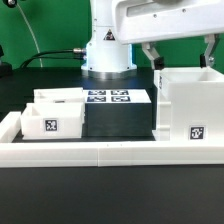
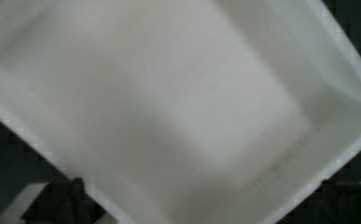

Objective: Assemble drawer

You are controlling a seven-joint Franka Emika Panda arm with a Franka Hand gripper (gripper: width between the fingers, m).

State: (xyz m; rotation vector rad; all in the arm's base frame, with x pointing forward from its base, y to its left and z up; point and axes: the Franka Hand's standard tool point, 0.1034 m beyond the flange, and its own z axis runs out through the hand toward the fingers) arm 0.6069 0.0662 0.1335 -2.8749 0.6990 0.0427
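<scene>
In the exterior view, the drawer's large white housing [image 1: 190, 110] stands upright at that view's right, open side up, just behind the long border wall [image 1: 100, 152]. The two trays [image 1: 52, 118] sit close together at that view's left, also behind the wall. Between them and the housing, the marker board [image 1: 107, 97] lies on a dark block. The hand [image 1: 181, 58] hangs just above the housing's open top with its fingers spread wide and nothing between them. The housing looks like thin-walled rigid plastic: probably light, stiff and rather slick. One upper wall pinched between the fingers seems a surer hold than spanning the whole box. The small trays would likely take a grip across a side wall. The counter [image 1: 110, 195] is flat, black and matte. A green backdrop [image 1: 40, 30] and a cable lie behind the robot's base. In the wrist view, a pale tilted surface, apparently the housing [image 2: 177, 110] from close above, fills nearly everything. The dark shapes at the lower corners are too blurred to name.
</scene>
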